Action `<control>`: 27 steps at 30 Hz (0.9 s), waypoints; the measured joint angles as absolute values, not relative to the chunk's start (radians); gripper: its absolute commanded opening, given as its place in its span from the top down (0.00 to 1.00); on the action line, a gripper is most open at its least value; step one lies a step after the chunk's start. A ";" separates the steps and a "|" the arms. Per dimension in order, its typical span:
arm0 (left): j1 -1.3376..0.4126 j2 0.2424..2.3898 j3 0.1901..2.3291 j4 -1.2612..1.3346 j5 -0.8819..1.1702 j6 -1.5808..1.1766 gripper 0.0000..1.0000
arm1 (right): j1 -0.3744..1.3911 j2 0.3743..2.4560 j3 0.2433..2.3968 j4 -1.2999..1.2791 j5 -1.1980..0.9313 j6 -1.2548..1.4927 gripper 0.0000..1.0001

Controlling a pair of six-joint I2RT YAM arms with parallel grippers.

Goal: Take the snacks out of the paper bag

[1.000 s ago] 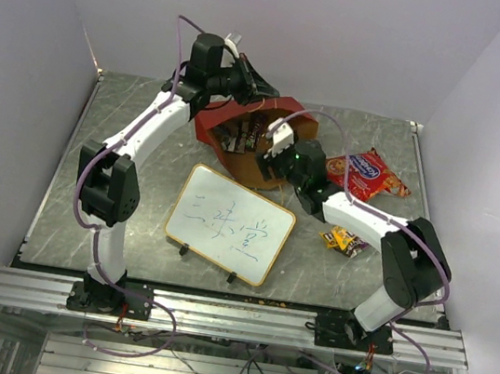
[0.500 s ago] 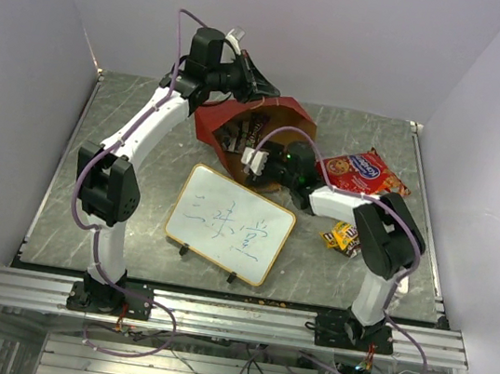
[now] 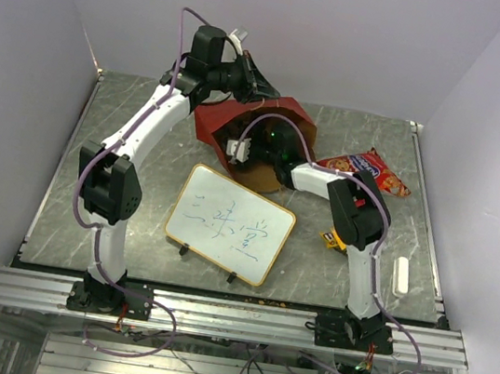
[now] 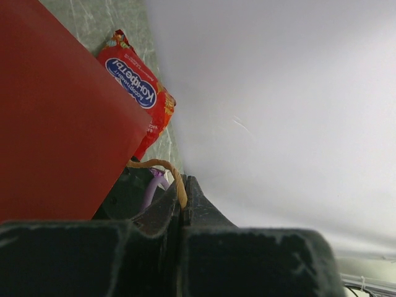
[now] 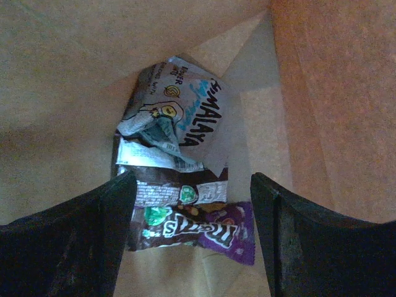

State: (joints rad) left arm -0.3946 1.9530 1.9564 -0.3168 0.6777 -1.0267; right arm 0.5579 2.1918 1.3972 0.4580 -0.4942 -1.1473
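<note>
Top external view: one red paper bag [image 3: 214, 125] lies on its side at the far middle of the table [image 3: 184, 135]. Its brown mouth faces the right arm, which reaches into it. One red chip bag [image 3: 371, 167] lies on the table just right of the paper bag. Small yellow candy packets [image 3: 331, 240] sit nearer, partly behind the right arm, so I cannot tell their number. One whiteboard [image 3: 230, 225] sits in front of the paper bag, and one white eraser block [image 3: 400, 275] lies near the right edge.

Left wrist view: the left gripper [image 4: 183, 195] is pinched tight on one tan string handle [image 4: 167, 167] beside the bag's red wall.

Right wrist view: the right gripper [image 5: 193, 185] is spread wide and empty inside the bag. It points at three packets on the kraft paper: one silver packet [image 5: 179, 114], one brown packet [image 5: 173, 189] and one purple M&M's packet [image 5: 232, 232].
</note>
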 measured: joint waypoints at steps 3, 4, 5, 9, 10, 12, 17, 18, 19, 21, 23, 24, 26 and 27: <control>-0.395 1.959 1.963 -0.326 0.684 -1.023 0.93 | 0.555 2.225 1.448 0.432 -0.509 -1.185 0.26; -0.395 1.961 1.964 -0.329 0.686 -1.021 0.93 | 0.553 2.238 1.465 0.427 -0.514 -1.195 0.26; -0.395 1.962 1.964 -0.332 0.686 -1.020 0.93 | 0.552 2.250 1.481 0.423 -0.522 -1.203 0.27; -0.395 1.963 1.964 -0.344 0.693 -1.017 0.93 | 0.551 2.291 1.534 0.410 -0.561 -1.217 0.28; -0.395 1.963 1.964 -0.344 0.694 -1.017 0.93 | 0.551 2.297 1.540 0.411 -0.569 -1.216 0.28; -0.395 1.963 1.965 -0.347 0.696 -1.016 0.93 | 0.552 2.318 1.562 0.415 -0.583 -1.216 0.28; -0.395 1.964 1.970 -0.364 0.696 -1.010 0.93 | 0.556 2.370 1.608 0.432 -0.582 -1.212 0.29; -0.395 1.964 1.970 -0.366 0.696 -1.010 0.93 | 0.557 2.381 1.617 0.439 -0.578 -1.211 0.29; -0.395 1.964 1.970 -0.368 0.696 -1.010 0.93 | 0.557 2.391 1.628 0.445 -0.573 -1.212 0.29; -0.395 1.964 1.971 -0.376 0.696 -1.009 0.93 | 0.557 2.409 1.642 0.451 -0.562 -1.213 0.30; -0.397 1.964 1.971 -0.386 0.695 -1.005 0.93 | 0.556 2.420 1.648 0.457 -0.555 -1.211 0.32; -0.397 1.964 1.971 -0.390 0.695 -1.002 0.93 | 0.556 2.425 1.651 0.459 -0.550 -1.211 0.33; -0.398 1.964 1.971 -0.398 0.695 -1.001 0.93 | 0.554 2.433 1.663 0.464 -0.545 -1.206 0.35; -0.398 1.964 1.971 -0.400 0.694 -1.001 0.93 | 0.553 2.437 1.669 0.468 -0.543 -1.202 0.39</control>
State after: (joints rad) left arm -0.3985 1.9640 1.9709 -0.3996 0.6941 -1.0008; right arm 0.5533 2.4374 1.6691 0.4679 -0.5426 -1.2018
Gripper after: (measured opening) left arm 0.076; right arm 0.671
